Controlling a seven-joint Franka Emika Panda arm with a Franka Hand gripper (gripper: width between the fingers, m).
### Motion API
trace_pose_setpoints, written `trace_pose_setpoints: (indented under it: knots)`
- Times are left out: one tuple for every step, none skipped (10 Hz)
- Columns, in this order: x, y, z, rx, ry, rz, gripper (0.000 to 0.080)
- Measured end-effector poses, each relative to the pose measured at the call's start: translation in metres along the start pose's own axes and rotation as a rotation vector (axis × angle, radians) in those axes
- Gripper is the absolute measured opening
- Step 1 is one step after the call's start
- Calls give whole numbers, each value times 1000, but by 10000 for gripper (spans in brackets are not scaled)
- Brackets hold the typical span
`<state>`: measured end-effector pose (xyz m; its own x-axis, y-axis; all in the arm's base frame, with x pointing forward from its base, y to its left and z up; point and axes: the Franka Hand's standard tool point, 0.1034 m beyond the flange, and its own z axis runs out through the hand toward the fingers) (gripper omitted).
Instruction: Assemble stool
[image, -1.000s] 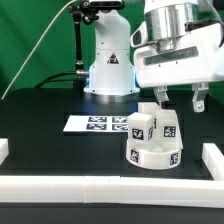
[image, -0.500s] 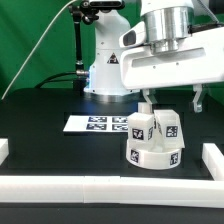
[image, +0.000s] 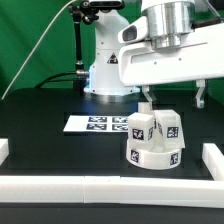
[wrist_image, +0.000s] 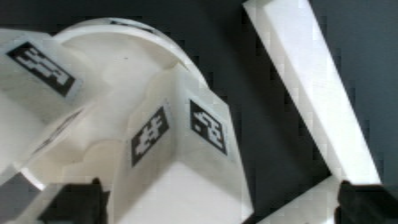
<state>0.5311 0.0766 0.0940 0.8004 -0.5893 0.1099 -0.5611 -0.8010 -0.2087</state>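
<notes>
The stool (image: 155, 140) stands on the black table (image: 50, 130), seat (image: 153, 156) down and legs (image: 141, 128) up, at about four o'clock from the marker board (image: 100, 124). It lies directly below the gripper (image: 172, 97), the legs' long axes upright. The fingers (image: 200, 97) stand apart, holding nothing. The parts are hard, smooth white plastic: a round seat and blocky legs with square tags. A white rail (image: 100, 187) borders the front.
</notes>
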Motion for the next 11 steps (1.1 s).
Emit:
trace_pose_setpoints:
  knots:
    - [0,0,0,-2,1,-65,649]
    - [1,0,0,-9,3,-183,649]
    - [2,1,0,-22,6,-312,649]
    - [4,2,0,-27,8,-394,649]
    - [11,7,-1,-33,9,-532,649]
    - [18,9,-4,-35,6,-611,649]
    - [19,7,-5,-41,-7,-698,649]
    - [16,3,-7,-42,-12,-722,649]
    - [13,-1,-7,-43,-12,-774,649]
    - [16,3,-7,-50,-13,-892,649]
    - [17,4,-7,-53,-14,-942,649]
